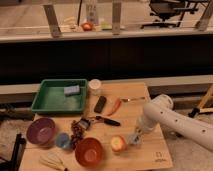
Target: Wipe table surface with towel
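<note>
The claw point(136, 135), closed on the small grey-blue towel point(133, 141), holds it low over the desk point(144, 158) near the front edge, just beside the apple point(118, 144); wiping looks begun, and the next move calls for a steady sweep across bare wood.

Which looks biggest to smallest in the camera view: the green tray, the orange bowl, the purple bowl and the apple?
1. green tray
2. orange bowl and purple bowl: too alike to rank
3. apple
The gripper, shut on the towel, moves beside the apple.
</note>
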You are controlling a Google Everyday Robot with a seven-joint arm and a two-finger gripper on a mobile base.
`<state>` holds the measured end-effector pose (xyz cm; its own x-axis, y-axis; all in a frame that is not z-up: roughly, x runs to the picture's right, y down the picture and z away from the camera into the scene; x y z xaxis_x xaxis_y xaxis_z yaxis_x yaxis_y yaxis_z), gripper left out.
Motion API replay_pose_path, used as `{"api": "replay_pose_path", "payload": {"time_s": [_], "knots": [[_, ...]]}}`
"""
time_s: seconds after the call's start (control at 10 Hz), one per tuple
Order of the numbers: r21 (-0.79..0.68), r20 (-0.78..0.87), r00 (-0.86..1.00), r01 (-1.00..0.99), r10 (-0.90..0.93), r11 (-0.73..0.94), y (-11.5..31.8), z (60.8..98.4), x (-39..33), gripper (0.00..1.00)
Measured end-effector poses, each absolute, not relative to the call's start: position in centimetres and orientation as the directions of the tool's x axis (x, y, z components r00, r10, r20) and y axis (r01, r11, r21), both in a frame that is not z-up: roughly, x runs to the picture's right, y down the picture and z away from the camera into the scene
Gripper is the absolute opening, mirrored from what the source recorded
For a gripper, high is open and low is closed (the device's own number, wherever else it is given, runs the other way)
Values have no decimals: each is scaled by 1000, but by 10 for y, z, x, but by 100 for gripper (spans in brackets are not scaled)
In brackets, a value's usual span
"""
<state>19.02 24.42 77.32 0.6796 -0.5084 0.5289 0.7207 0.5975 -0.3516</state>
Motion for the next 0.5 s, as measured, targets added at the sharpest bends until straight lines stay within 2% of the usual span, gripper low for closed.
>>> {"api": "replay_pose_path", "payload": {"time_s": [0.3,0.5], "knots": [[-376,552,669,733,-498,567,277,750,209,0],[-411,531,694,712,-486,569,282,747,233,0]]}}
